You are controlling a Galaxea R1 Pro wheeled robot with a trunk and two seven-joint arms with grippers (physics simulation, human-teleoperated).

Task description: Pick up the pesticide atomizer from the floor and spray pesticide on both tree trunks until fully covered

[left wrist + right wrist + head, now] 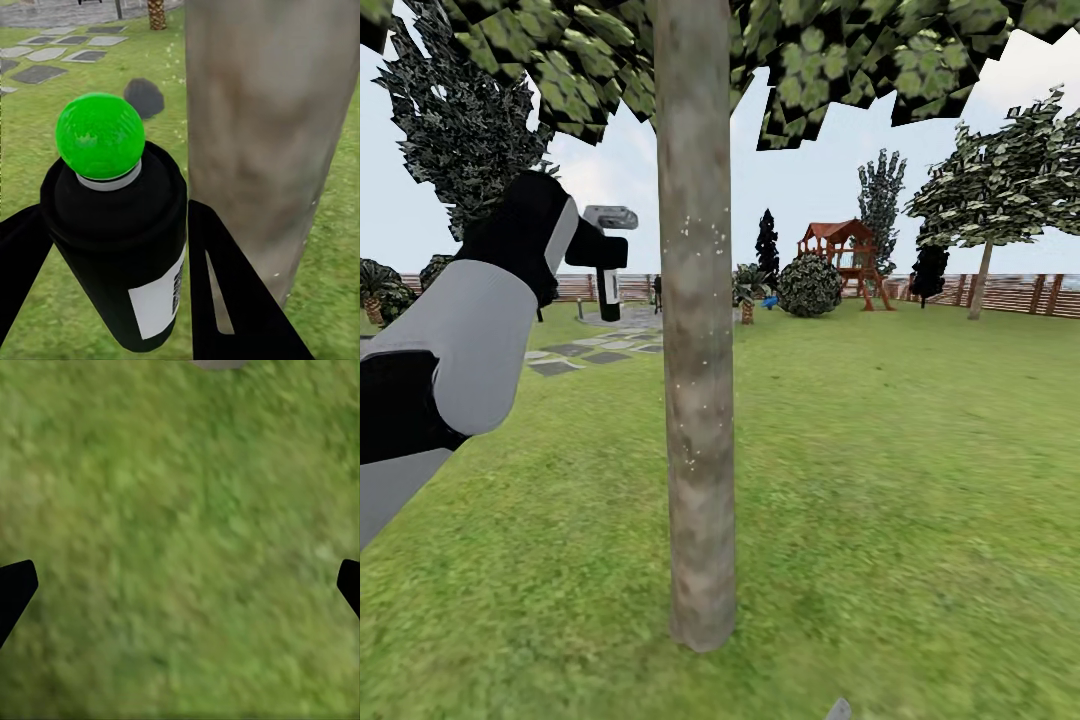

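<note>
My left gripper [592, 250] is raised left of the near tree trunk [696, 330] and is shut on the pesticide atomizer [609, 262]. The atomizer is a black bottle with a white label and a grey collar. In the left wrist view the atomizer [120, 240] stands between my black fingers [225, 292], with a green dot on top, and the mottled tree trunk [270, 135] is close beside it. Small white specks dot the trunk's bark. A second tree [990, 185] stands far right by the fence. My right gripper [180, 585] is open over bare grass.
The lawn [880, 450] spreads all around the trunk. Grey stepping stones [585, 350] lie behind my left arm. A round shrub [809, 285], a short palm [747, 290] and a wooden playset [845, 255] stand far back before the slat fence [1020, 293].
</note>
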